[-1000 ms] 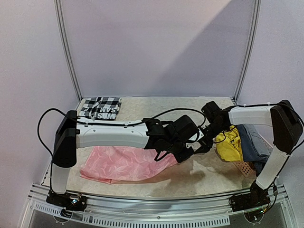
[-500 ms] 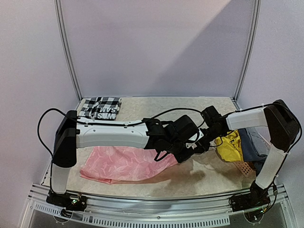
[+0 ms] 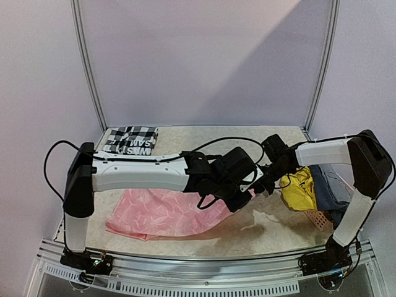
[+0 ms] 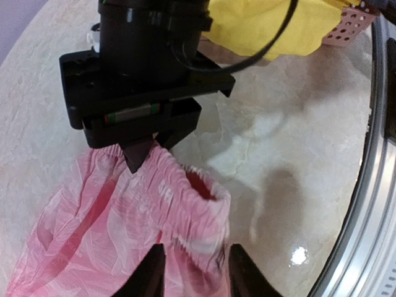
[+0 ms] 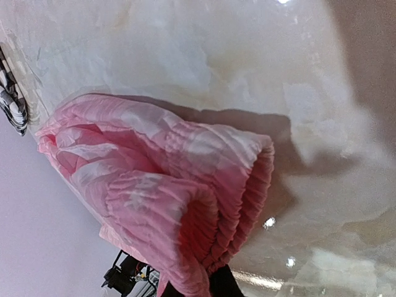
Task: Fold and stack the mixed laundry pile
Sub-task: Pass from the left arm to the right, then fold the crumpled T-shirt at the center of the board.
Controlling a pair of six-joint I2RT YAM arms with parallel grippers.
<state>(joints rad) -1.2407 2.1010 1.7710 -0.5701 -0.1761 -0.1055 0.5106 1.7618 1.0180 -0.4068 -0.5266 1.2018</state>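
Left gripper right of centre; pink waistband [image 4: 179, 179] wrist-view only

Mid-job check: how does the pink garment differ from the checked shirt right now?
The checked shirt lies folded in a compact rectangle at the far left corner; the pink garment sprawls unfolded near the front. No gripper touches the checked shirt; the right gripper pinches the pink garment's gathered edge. Both are cloth on the table.
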